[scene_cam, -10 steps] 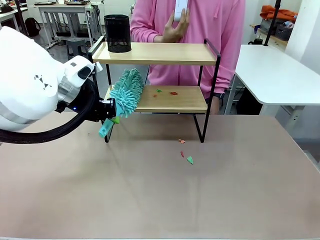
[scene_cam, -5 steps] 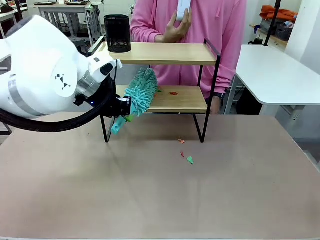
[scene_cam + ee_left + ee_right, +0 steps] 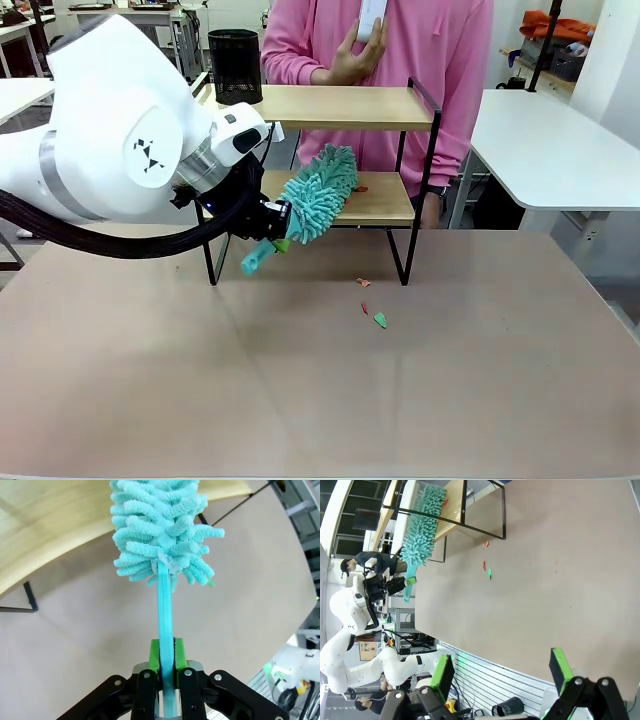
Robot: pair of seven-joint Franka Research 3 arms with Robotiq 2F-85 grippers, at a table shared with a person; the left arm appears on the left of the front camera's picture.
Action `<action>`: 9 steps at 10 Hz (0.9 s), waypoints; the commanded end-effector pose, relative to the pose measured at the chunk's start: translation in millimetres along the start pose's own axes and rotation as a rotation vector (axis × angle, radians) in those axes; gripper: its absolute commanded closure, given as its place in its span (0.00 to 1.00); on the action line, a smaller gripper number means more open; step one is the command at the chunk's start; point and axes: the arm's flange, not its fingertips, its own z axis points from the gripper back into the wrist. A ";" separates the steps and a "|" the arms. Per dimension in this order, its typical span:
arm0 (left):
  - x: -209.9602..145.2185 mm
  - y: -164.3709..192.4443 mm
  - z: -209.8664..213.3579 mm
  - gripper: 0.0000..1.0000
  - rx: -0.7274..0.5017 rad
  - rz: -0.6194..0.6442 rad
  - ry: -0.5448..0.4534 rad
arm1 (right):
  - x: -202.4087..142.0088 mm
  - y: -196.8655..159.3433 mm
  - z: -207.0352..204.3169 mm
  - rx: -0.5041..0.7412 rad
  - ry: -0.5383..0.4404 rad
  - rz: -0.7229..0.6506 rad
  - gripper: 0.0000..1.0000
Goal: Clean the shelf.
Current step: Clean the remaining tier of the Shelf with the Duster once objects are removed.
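Shelf (image 3: 330, 108): stands at the far side of the tabletop (image 3: 300, 400), just in front of a person in a pink top.
Top board: a black mesh cup (image 3: 234, 66) sits at its left end.
Left claw (image 3: 275, 236): clamped on the thin handle of a teal duster (image 3: 320, 192), green pads tight on both sides.
Duster head: fluffy, tilted up to the right, over the lower board's front edge.
Right claw (image 3: 501, 667): jaws wide apart, holding nothing, above bare tabletop.
Scraps (image 3: 380, 320): small red and green bits on the tabletop, in front of the shelf.

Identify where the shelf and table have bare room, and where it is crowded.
Free: the top board right of the cup; the table nearer than the scraps. Crowded: the lower board, with the duster on it.
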 end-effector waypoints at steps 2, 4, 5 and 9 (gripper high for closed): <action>2.7 18.1 19.4 0.88 -0.058 -0.050 0.076 | 0.9 -0.2 -0.4 0.025 -0.013 0.022 0.00; -1.8 23.4 39.6 0.88 -0.149 -0.076 0.174 | 0.9 -0.2 -0.4 0.025 -0.013 0.022 0.00; -5.0 26.1 49.7 0.88 -0.206 -0.114 0.237 | 0.9 -0.2 -0.4 0.025 -0.013 0.022 0.00; -19.4 43.0 81.9 0.88 -0.475 -0.307 0.578 | 0.9 -0.2 -0.4 0.025 -0.013 0.022 0.00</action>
